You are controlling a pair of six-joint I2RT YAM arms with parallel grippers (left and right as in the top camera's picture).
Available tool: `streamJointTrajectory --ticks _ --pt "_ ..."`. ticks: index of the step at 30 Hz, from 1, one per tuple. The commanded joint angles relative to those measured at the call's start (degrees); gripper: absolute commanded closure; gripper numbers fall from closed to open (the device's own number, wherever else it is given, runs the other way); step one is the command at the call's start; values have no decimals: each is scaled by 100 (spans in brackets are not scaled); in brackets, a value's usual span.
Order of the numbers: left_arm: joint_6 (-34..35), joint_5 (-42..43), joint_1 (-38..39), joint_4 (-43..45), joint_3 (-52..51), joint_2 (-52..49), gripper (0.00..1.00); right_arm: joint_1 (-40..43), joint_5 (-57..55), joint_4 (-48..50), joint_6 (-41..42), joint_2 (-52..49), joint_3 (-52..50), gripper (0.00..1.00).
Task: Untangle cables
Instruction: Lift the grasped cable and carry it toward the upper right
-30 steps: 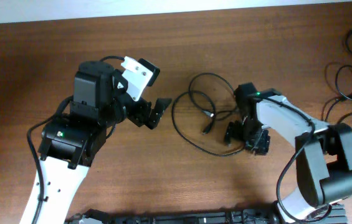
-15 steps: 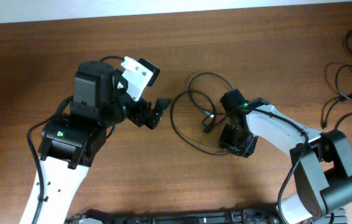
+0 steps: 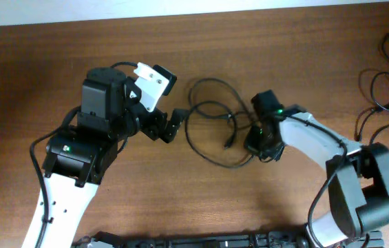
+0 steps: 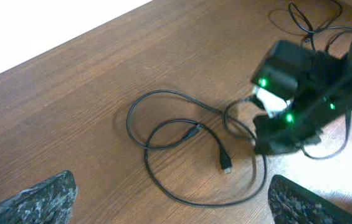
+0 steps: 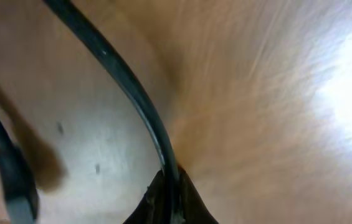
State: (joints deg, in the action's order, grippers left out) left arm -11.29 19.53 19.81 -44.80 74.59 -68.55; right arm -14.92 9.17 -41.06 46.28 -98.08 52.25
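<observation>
The right pincer (image 3: 257, 145) has just snapped shut on the black cable (image 5: 135, 93). Its loops lie on the bench (image 3: 284, 55) between this pincer and the wide-open left pincer (image 3: 170, 125). Now it can pull.

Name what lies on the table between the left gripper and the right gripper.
Overhead view: loops of black cable and two plugs lie on the table between the left gripper and the right gripper.
</observation>
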Motion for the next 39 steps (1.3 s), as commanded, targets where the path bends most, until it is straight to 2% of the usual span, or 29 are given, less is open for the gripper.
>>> streamJointTrajectory --ticks 1,5,9,11,16,22,35,39 --pt "33 79 -9 11 42 76 1 597 -229 92 -452 -181 404 96" --pt "33 79 -9 11 42 76 1 1322 -232 219 -844 -181 1233 96" --pt "33 79 -9 11 42 76 1 2225 -227 492 -721 -181 2577 96" --pt "33 79 -9 11 42 76 1 2684 -232 914 -564 -181 3307 96" --pt "33 79 -9 11 42 76 1 3626 -385 2253 -380 -181 4332 96" --pt "33 79 -9 11 42 76 1 4286 -898 2717 898 -258 4457 96" --pt "33 79 -9 11 42 76 1 4312 -1012 2426 975 -1298 4457 96" --pt "33 79 -9 11 42 76 1 4317 -1366 2288 970 -1423 4457 96"
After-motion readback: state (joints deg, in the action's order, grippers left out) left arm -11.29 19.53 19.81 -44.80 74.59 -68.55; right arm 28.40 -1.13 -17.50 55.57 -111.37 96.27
